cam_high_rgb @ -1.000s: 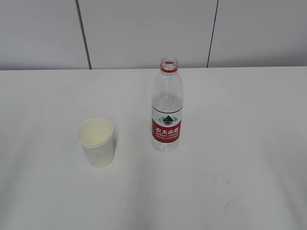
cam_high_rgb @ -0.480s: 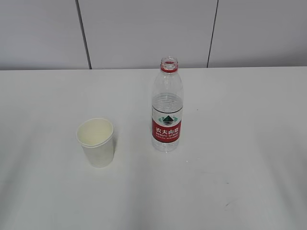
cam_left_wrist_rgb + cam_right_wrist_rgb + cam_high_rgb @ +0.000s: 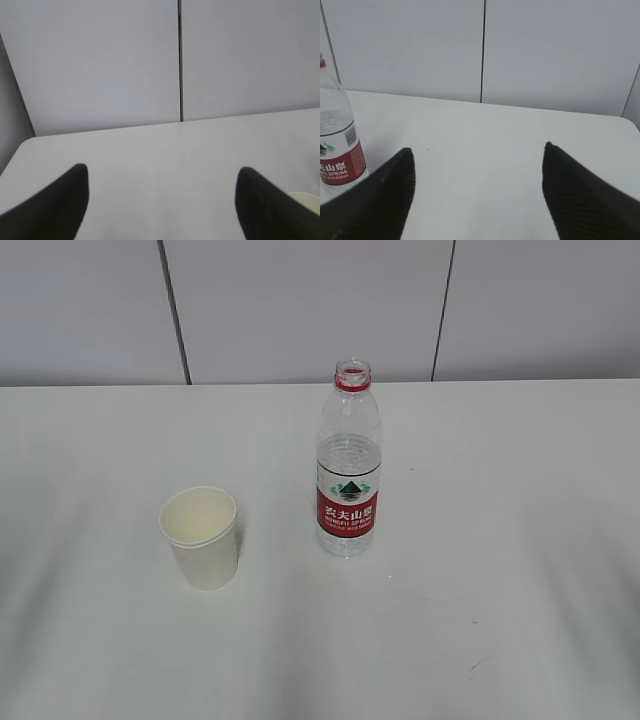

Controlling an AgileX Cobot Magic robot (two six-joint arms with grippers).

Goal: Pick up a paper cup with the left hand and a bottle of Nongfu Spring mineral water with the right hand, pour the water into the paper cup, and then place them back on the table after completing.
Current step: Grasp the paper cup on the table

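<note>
Black fingertips frame both wrist views, spread wide with nothing between them: the left hand (image 3: 160, 200) and the right hand (image 3: 477, 192) are both released, their bodies cut off below. Neither arm shows in the exterior view. On the table (image 3: 520, 570), the paper cup (image 3: 202, 536) stands upright nearest; just a pale sliver shows beside the left fingers. Farther back, the uncapped bottle (image 3: 348, 462) stands apart, partly filled with water (image 3: 348, 452).

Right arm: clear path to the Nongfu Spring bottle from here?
Probably yes. The right tool is open, and the bottle stands upright just off its left finger, nothing between them. The paper cup stands apart, on the bottle's far side.
</note>
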